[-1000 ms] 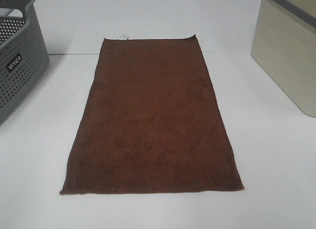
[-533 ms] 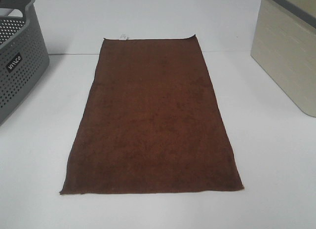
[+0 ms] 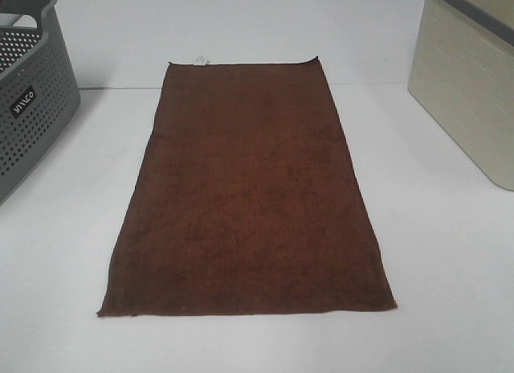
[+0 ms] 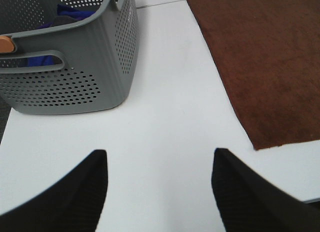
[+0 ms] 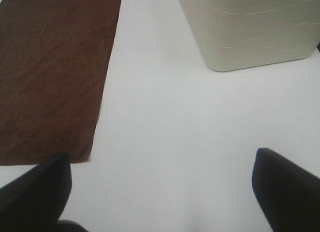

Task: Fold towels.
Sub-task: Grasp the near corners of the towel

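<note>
A dark reddish-brown towel (image 3: pixel 247 192) lies flat and fully spread on the white table, long side running away from me, with a small white label (image 3: pixel 200 61) at its far short edge. Neither arm shows in the exterior high view. In the left wrist view my left gripper (image 4: pixel 159 184) is open over bare table, with the towel's (image 4: pixel 260 62) near corner off to one side of it. My right gripper (image 5: pixel 162 192) is open wide above bare table, one black finger (image 5: pixel 37 189) close to the towel's (image 5: pixel 52 72) near corner. Nothing is between either pair of fingers.
A grey perforated basket (image 3: pixel 28 92) stands at the left edge of the table, with blue cloth (image 4: pixel 75 14) inside. A beige bin (image 3: pixel 470 84) with a dark rim stands at the right. White table (image 3: pixel 450 252) surrounds the towel.
</note>
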{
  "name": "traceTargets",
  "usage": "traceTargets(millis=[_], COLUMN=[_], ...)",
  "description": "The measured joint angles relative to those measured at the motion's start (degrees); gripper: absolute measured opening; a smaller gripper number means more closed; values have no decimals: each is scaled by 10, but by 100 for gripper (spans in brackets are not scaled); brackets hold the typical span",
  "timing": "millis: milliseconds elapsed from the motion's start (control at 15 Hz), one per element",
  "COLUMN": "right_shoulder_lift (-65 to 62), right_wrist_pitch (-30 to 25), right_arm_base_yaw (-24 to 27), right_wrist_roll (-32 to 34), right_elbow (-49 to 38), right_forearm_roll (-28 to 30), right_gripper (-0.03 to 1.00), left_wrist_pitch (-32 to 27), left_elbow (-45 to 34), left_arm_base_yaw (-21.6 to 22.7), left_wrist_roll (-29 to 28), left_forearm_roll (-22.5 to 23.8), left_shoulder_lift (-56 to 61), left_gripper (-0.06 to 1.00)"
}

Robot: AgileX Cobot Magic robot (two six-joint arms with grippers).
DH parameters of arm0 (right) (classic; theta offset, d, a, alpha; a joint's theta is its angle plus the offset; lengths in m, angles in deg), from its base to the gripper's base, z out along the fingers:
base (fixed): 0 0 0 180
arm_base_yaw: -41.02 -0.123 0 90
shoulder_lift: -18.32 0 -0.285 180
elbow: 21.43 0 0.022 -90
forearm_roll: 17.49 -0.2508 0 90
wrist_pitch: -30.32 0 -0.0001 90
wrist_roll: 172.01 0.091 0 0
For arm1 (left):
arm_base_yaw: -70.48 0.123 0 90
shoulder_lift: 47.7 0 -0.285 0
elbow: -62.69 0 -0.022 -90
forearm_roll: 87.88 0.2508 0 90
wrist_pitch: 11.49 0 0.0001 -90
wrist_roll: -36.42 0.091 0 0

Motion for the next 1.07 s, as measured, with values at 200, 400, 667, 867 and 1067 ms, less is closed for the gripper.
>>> traceTargets(millis=[200, 400, 667, 867, 1067], right_shoulder_lift=[0, 0, 0, 0, 0], right_wrist_pitch=[0, 0, 0, 0, 0], right_arm_base_yaw=[0, 0, 0, 0, 0], right_wrist_roll=[0, 0, 0, 0, 0], right_elbow=[0, 0, 0, 0, 0], right_forearm_roll=[0, 0, 0, 0, 0], right_gripper=[92, 92, 92, 92, 92], left_wrist_pitch=[0, 0, 0, 0, 0], left_elbow=[0, 0, 0, 0, 0], left_arm_base_yaw=[0, 0, 0, 0, 0], left_wrist_roll=[0, 0, 0, 0, 0], left_forearm_roll=[0, 0, 0, 0, 0], left_shoulder_lift=[0, 0, 0, 0, 0], left_gripper=[59, 59, 59, 59, 59])
